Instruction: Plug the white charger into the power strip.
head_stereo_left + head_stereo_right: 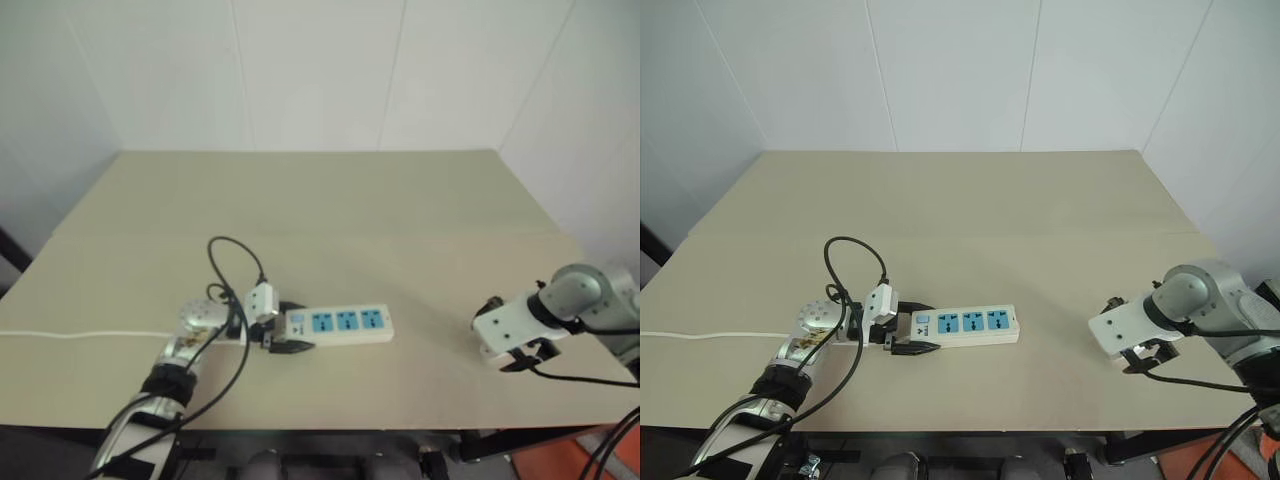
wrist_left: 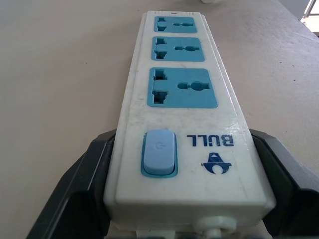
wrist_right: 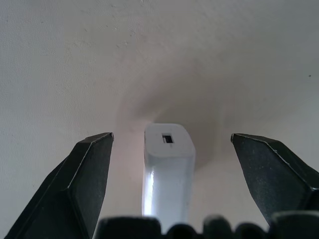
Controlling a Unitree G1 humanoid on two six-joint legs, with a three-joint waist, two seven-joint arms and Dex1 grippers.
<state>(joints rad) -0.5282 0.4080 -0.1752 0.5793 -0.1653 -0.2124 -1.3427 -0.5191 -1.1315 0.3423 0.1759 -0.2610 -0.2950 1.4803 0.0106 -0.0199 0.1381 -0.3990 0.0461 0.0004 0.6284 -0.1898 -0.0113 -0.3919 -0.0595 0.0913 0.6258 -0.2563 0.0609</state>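
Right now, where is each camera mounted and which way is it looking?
Left eye view: on the head, looking forward and down at the table; both arms show, left gripper at the power strip, right gripper.
Right eye view: beside it, same scene.
Left wrist view: along the strip's socket faces, a black finger on each side.
Right wrist view: pointing down at the white charger between open fingers.
Shared: both eyes and the left wrist show the strip.
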